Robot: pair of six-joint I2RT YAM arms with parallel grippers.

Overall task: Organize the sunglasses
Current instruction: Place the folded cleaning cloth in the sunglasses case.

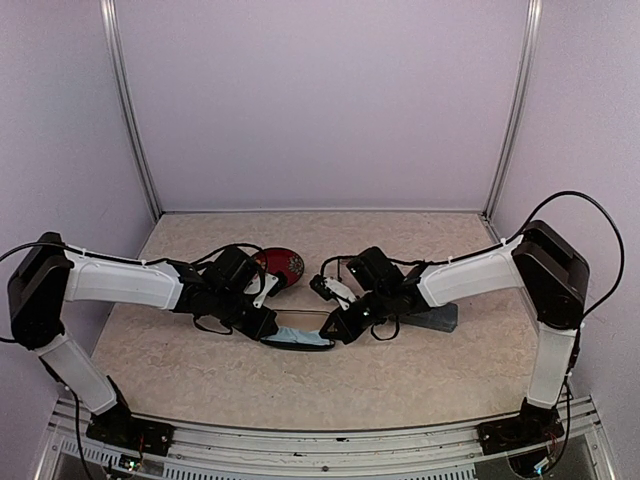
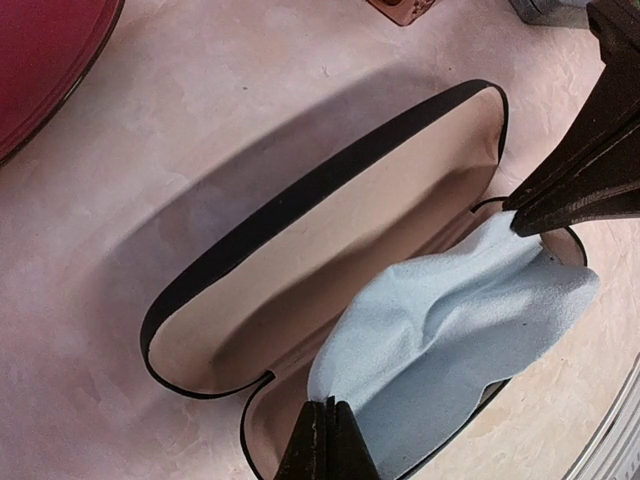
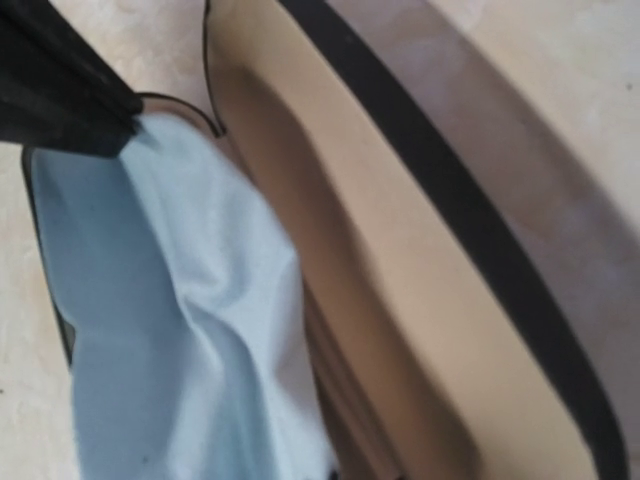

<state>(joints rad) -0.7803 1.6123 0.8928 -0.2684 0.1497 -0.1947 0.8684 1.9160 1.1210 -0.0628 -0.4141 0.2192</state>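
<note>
Now | left gripper [image 2: 325, 425], right gripper [image 2: 528, 208]: both pinched shut on opposite ends of light-blue cloth [image 2: 450, 340] over open black case [image 2: 300, 195] | sunglasses: unclear, perhaps reddish-brown corner [image 2: 405, 8] past case rim | counter [image 1: 400, 235] runs back to wall

- Both arms reach low and inward, wrists tipped down.
- Left gripper [image 1: 268, 328] pinched tight.
- Right gripper [image 1: 336, 330] clamped too, tips nearly facing each other.

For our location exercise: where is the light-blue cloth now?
Left wrist view: the light-blue cloth lies inside the open black case, its ends pinched by the left claw and right claw.
</note>
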